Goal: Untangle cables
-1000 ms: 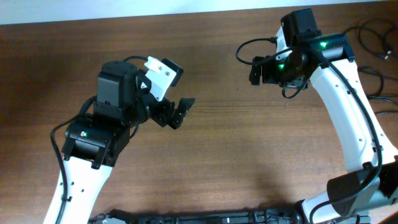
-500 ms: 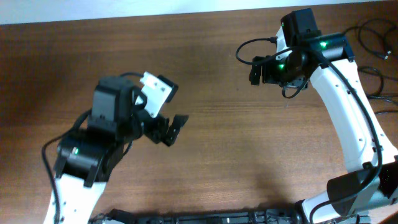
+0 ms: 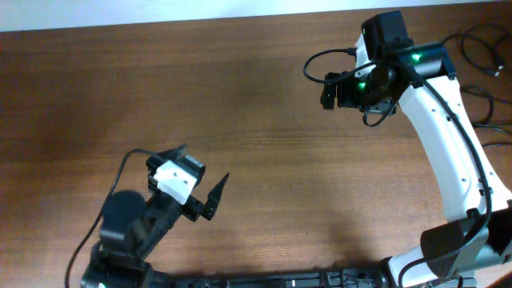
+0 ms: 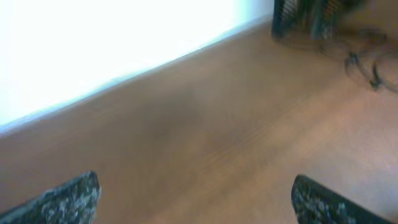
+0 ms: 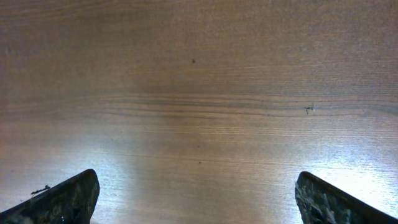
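The left arm [image 3: 128, 236] is folded low at the near edge; the left end effector [image 3: 206, 200] points far-right, fingers spread wide, empty; the right arm [image 3: 448, 144] arches toward the far side; the right end effector [image 3: 330, 90] is also spread wide, holding nothing.

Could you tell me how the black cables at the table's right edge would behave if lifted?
The cables lie in thin, loose curves, so they would probably droop limply. They look light for their length. Their loops seem to overlap, so lifting one may drag others.

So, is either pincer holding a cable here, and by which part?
Nothing is held. The left pincer and right pincer both stand open and empty; the cables lie off at the far right, untouched.
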`<state>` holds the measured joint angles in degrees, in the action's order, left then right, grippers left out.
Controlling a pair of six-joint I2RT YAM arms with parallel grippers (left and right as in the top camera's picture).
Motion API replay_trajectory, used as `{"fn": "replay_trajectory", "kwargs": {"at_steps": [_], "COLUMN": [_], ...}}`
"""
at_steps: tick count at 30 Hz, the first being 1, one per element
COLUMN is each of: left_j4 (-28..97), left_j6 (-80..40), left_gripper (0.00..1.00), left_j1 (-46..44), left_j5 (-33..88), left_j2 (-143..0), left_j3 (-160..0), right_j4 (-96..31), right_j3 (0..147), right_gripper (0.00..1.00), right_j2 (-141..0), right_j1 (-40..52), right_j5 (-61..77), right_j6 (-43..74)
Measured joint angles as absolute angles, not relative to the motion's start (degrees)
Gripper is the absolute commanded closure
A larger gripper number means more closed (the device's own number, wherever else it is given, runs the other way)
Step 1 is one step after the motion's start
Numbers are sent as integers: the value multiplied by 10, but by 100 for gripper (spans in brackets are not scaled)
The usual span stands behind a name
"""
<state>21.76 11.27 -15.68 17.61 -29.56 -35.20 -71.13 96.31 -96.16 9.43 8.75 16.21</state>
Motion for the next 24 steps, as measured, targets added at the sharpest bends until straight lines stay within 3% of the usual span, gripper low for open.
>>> {"fn": "replay_trajectory", "kwargs": {"at_steps": [8, 24], "left_j4": [61, -109], "left_j6": [113, 104], "left_gripper": [1, 1], "left_j1": [-129, -30], "left_j5": [177, 177], "left_j2": [-183, -71], "left_j3": [-227, -111], "right_j4": [-711, -711], "right_j3": [963, 963], "right_gripper": [1, 1], "right_j2": [-962, -962], "right_j1": [94, 94], "right_j5": [88, 88], "right_j6": [162, 162]}}
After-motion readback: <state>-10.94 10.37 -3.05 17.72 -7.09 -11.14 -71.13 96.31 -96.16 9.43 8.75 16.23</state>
